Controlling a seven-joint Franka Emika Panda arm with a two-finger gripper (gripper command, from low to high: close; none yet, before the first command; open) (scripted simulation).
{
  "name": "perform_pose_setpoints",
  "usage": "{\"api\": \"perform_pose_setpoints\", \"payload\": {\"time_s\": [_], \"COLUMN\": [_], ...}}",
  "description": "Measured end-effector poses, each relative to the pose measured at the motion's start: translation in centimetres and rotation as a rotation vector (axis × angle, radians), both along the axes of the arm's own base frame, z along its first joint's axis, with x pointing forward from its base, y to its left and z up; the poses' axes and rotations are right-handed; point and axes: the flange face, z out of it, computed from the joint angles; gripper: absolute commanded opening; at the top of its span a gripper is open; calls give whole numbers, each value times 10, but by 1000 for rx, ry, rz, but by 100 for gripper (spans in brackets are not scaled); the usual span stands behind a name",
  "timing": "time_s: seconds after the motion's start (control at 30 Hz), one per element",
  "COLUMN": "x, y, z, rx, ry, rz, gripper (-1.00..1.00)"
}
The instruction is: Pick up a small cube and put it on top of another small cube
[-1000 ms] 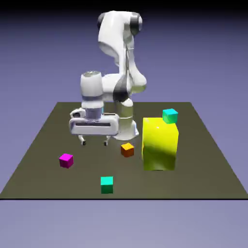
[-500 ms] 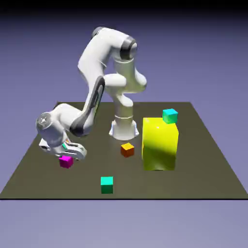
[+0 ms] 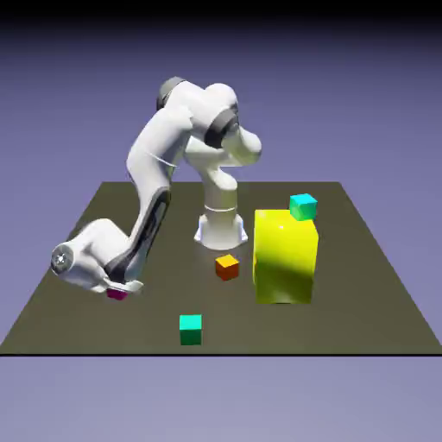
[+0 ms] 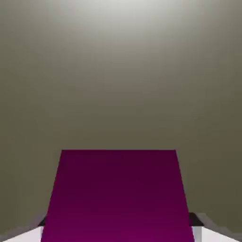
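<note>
So, claw clamped on the magenta cube, low on the desk.

From the exterior view, the desk (image 3: 371, 285) carries the white arm (image 3: 155, 173), bent down toward 8 o'clock. The big yellow block (image 3: 285, 256) sits around 4 o'clock of the base, with a teal cube (image 3: 303, 206) on its top. The claw (image 3: 121, 289) is shut on the magenta cube (image 4: 118, 196), which fills the hand view's bottom. Orange cube (image 3: 227, 267) sits just beside the block, green cube (image 3: 191, 329) at 6 o'clock.
</note>
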Motion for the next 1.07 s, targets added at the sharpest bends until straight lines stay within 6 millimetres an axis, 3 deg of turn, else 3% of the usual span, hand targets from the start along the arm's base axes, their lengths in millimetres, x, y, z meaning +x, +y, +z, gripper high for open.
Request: {"api": "perform_pose_setpoints", "payload": {"time_s": [0.03,0.33,0.63,0.73,0.8,0.93,0.97,1.03,1.07], "x": [3,-16,-67,-94,-100,-123,-129,-129,-122], "y": [5,139,264,297,299,314,317,317,312], "z": [8,22,53,61,62,15,6,6,17], "rx": [5,80,50,10,0,3,0,-2,1], "ry": [-3,-30,-9,0,1,1,1,2,1], "rz": [-10,-127,-156,-159,-172,-171,-170,-170,-177], "gripper": [-100,-100,-100,-100,-100,-100,100,100,100]}}
